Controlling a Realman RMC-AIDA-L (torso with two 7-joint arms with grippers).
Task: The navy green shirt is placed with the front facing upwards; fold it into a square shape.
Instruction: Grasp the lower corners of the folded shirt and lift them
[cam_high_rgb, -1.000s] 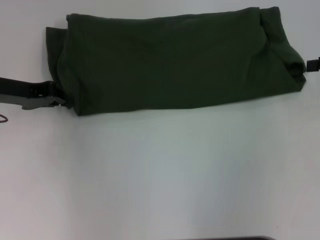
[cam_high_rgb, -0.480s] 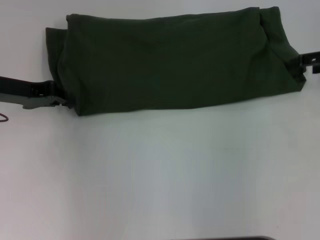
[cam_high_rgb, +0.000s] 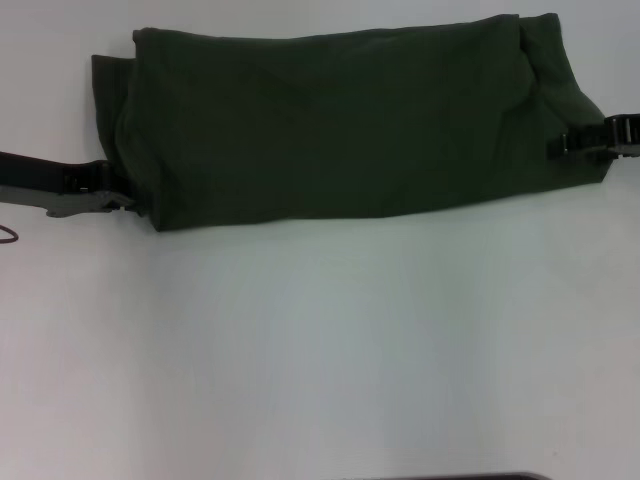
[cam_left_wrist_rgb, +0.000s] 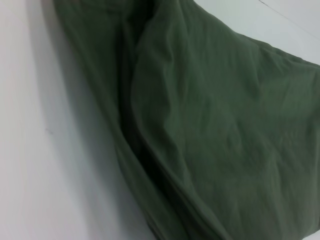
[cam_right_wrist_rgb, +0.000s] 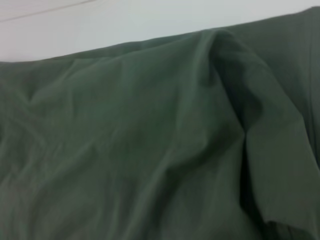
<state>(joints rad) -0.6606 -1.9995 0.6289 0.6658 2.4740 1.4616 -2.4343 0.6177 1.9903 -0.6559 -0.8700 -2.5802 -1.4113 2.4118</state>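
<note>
White table (cam_high_rgb: 320, 340): plain, matte surface filling the scene. Dark strip (cam_high_rgb: 450, 477): thin, at near edge, right of centre; identity unclear.

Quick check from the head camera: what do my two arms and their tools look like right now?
The left tool is black at the wrist with grey metal parts toward the tip, on a slim black arm; a thin dark cable loop shows near it. The right tool is black and blocky with pale highlights. No markings are readable.

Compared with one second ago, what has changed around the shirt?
The right gripper moved inward from the picture's right border onto the right end of the navy green shirt. The left gripper stayed at the shirt's left end, and the shirt kept its long folded shape.
</note>
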